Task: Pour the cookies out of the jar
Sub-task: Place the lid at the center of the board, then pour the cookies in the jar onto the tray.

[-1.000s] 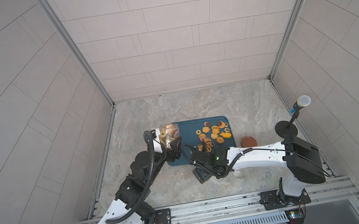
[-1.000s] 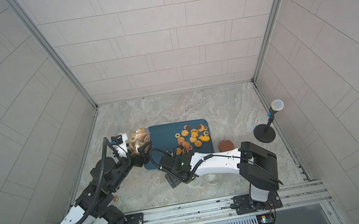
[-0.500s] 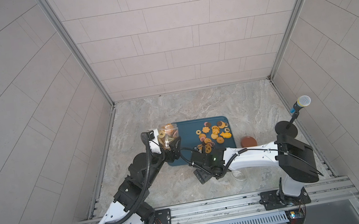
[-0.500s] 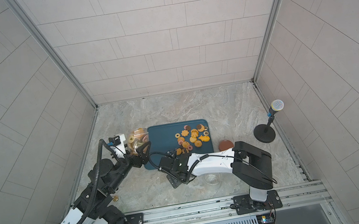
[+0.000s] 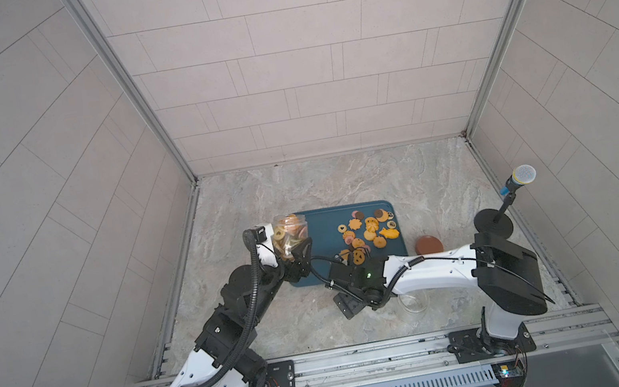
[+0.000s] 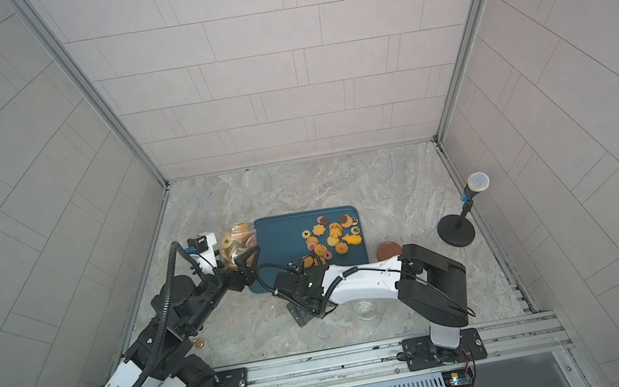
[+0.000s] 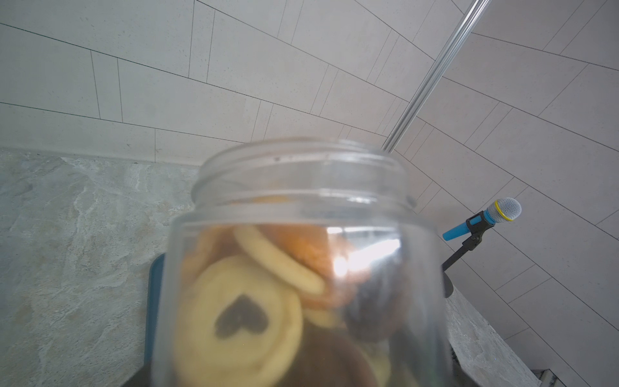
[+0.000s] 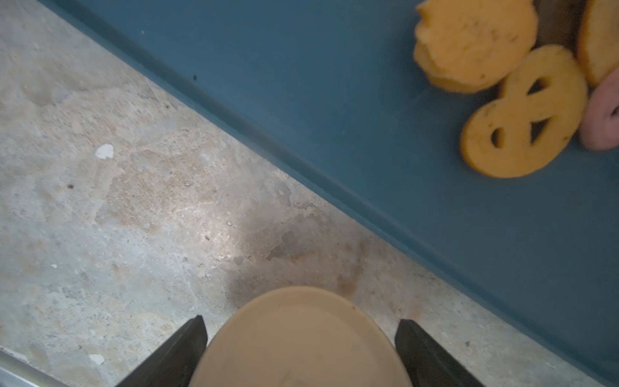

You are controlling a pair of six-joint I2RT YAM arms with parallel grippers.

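Left claw (image 5: 297, 256) pinches jar (image 5: 288, 232), cookies (image 7: 239, 321) inside, at tray's (image 5: 323, 238) left edge. Right claw (image 8: 299, 326) straddles tan lid (image 8: 298, 348), grip unclear. Loose cookies (image 5: 369, 231) on tray's right half. Empty glass (image 5: 414, 304), brown lid (image 5: 428, 245), mic (image 5: 518, 180) on marble table (image 5: 339, 181); tiled walls (image 5: 302, 78).

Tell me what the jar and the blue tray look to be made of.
The jar looks like clear glossy plastic, possibly glass: the cookies show through its wall, and the neck is threaded. The tray looks like matte blue plastic: smooth, with a moulded raised rim.
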